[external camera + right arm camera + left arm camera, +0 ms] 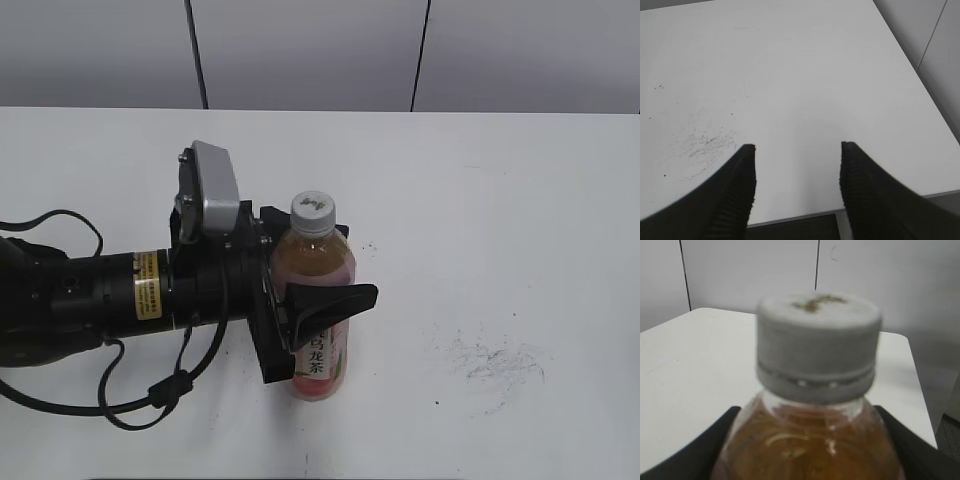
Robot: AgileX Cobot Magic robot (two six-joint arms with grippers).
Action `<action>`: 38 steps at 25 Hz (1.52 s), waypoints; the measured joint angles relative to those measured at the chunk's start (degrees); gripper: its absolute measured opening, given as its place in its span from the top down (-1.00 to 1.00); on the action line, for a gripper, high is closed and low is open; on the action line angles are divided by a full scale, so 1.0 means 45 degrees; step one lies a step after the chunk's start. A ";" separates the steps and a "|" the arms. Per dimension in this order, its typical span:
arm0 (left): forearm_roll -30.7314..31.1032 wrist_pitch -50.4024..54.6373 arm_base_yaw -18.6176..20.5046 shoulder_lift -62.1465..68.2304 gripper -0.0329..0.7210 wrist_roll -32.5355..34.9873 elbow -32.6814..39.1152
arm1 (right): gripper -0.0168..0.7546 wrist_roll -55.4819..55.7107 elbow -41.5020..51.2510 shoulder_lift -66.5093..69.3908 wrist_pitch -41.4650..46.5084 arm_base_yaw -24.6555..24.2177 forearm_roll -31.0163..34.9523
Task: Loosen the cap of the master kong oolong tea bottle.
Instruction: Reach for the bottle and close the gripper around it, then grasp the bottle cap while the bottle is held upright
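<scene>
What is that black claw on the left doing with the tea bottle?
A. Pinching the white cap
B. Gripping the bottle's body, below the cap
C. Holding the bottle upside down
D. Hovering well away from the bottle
B: the left gripper clasps the master kong oolong tea bottle around its body, with the cap untouched above it.

In your left wrist view, the cap is appearing blurred, and the frame edge is cutting off the master kong oolong tea bottle below its shoulder. The left end effector is hiding part of its label.
</scene>
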 joint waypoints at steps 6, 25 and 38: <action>0.0010 -0.0003 0.0000 0.0000 -0.28 0.0000 0.0000 | -0.11 0.0000 0.0000 0.0000 -0.0012 0.0000 0.0000; 0.0010 -0.0014 0.0000 0.0000 -0.27 0.0000 0.0000 | -0.11 -0.8103 -0.4283 0.9641 -0.1498 0.1177 0.6603; 0.0010 -0.0036 0.0000 0.0000 -0.27 0.0000 0.0000 | -0.11 -0.5879 -1.2511 1.7993 0.1440 0.7329 0.3598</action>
